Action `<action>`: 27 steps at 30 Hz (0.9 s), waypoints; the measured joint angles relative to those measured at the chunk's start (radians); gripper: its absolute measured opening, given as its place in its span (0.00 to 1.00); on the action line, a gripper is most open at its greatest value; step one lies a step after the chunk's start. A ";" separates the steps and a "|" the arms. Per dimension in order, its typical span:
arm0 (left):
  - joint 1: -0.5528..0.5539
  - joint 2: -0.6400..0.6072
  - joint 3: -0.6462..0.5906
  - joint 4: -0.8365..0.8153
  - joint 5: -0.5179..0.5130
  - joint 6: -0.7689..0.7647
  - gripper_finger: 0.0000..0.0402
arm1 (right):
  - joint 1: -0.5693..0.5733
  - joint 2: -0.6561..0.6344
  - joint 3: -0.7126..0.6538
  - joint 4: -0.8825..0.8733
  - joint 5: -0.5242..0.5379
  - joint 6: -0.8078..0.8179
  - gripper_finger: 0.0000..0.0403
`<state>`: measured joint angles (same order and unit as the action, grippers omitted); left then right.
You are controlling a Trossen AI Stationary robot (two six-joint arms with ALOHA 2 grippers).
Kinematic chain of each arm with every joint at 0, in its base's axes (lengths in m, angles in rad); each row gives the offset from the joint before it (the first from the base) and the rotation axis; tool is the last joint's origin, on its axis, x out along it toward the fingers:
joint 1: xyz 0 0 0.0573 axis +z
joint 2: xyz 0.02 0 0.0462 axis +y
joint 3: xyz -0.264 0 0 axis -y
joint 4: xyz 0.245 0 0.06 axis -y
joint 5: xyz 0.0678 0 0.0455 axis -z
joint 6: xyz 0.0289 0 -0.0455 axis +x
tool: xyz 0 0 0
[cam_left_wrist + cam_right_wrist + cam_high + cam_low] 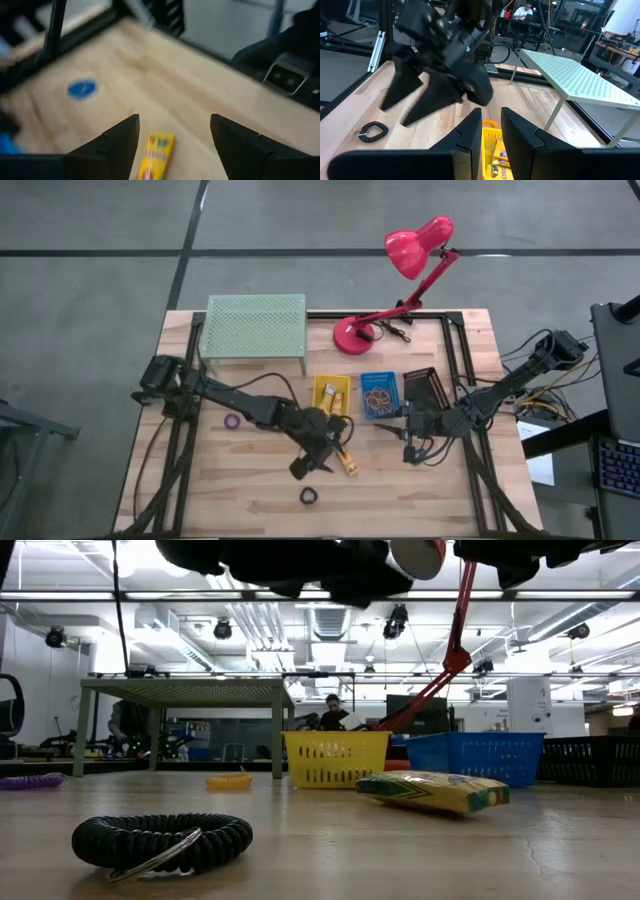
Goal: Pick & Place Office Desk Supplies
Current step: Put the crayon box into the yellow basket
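While my left gripper [318,463] hangs spread wide over the crayon pack [347,462], nothing's grabbed yet.
Pack's mid-worktop, toward the front edge; next I drop and pinch. Right gripper [412,450] waits empty, fingers narrowly apart.

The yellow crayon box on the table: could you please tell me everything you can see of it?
The crayon box is a flat, yellow, cardboard-looking packet with green and red print. It lies flat on the wooden table, just in front of the yellow basket. The left gripper hovers over it, jaws open on either side, without touching it.
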<state>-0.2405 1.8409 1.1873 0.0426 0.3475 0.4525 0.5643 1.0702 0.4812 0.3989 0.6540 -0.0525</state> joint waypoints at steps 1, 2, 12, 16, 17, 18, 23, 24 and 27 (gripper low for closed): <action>0.000 0.004 0.000 0.020 0.016 0.014 0.61 | 0.000 0.000 0.000 0.000 0.000 0.000 0.17; 0.000 0.009 -0.001 0.024 0.019 0.021 0.61 | 0.000 0.000 0.000 0.000 0.000 0.000 0.17; 0.013 0.118 0.001 0.107 0.020 0.024 0.60 | 0.000 0.000 0.000 0.000 0.000 0.000 0.17; 0.020 0.165 0.022 0.124 0.020 0.023 0.59 | 0.000 0.000 0.000 0.001 0.000 0.000 0.17; 0.021 0.174 0.023 0.121 0.020 0.023 0.59 | 0.000 0.000 0.000 0.000 0.000 0.000 0.17; 0.024 0.186 0.024 0.120 0.020 0.023 0.59 | 0.000 0.000 0.000 0.000 0.000 0.000 0.17; 0.044 0.218 0.026 0.122 0.016 0.040 0.60 | 0.000 0.000 0.000 -0.003 0.000 0.000 0.17; 0.049 0.224 0.026 0.121 0.011 0.043 0.60 | 0.000 0.000 0.000 -0.003 0.000 0.000 0.17; 0.064 0.237 0.025 0.119 -0.003 0.050 0.60 | 0.000 0.000 0.000 -0.003 0.000 0.000 0.17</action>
<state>-0.1763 2.0784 1.2120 0.1615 0.3448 0.5020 0.5644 1.0698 0.4816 0.3962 0.6540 -0.0525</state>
